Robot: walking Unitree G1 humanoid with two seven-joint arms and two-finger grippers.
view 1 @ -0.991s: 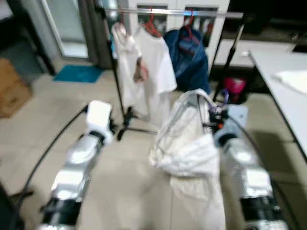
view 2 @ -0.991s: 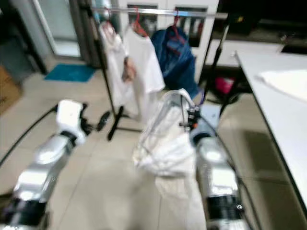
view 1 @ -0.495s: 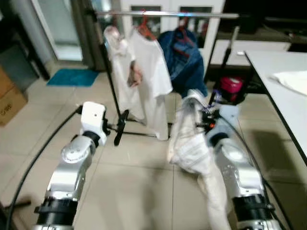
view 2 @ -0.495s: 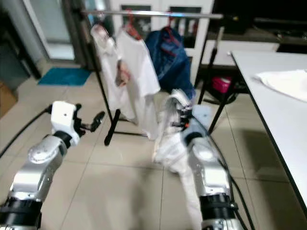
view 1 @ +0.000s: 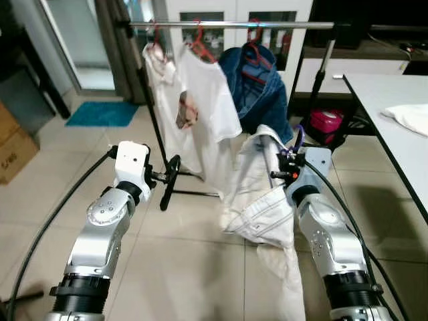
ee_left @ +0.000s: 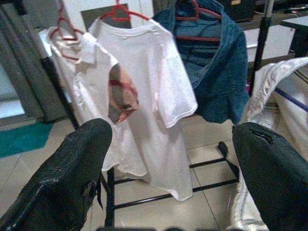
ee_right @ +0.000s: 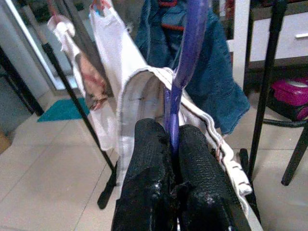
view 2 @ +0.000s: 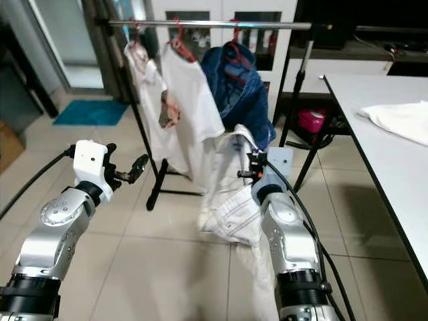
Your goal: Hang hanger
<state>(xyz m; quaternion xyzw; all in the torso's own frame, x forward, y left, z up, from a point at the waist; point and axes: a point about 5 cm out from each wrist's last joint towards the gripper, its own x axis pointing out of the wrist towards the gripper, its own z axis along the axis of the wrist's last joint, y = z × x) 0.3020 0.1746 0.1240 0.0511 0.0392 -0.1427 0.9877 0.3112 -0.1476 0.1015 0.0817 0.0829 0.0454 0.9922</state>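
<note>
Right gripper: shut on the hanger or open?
Shut. Right gripper fingers pinch the purple hanger, which carries the white garment.

A teal mat [view 1: 102, 113] lies on the tiled floor, with a cardboard box [view 1: 13, 144] nearby.

Two silver arms with black cuffs and trailing black cables, each gripper [view 1: 167, 180] tipped by textured black fingers [ee_right: 144, 159].

three red hangers [view 1: 200, 45] on one rail [view 1: 227, 25], each carrying one garment: two white tops [view 1: 207, 100] and one blue jacket [view 1: 264, 93]. one purple hanger [ee_right: 185, 62] with one white garment [view 1: 257, 200]. one white cloth [view 1: 408, 117] on the worktop [view 1: 394, 147].
</note>
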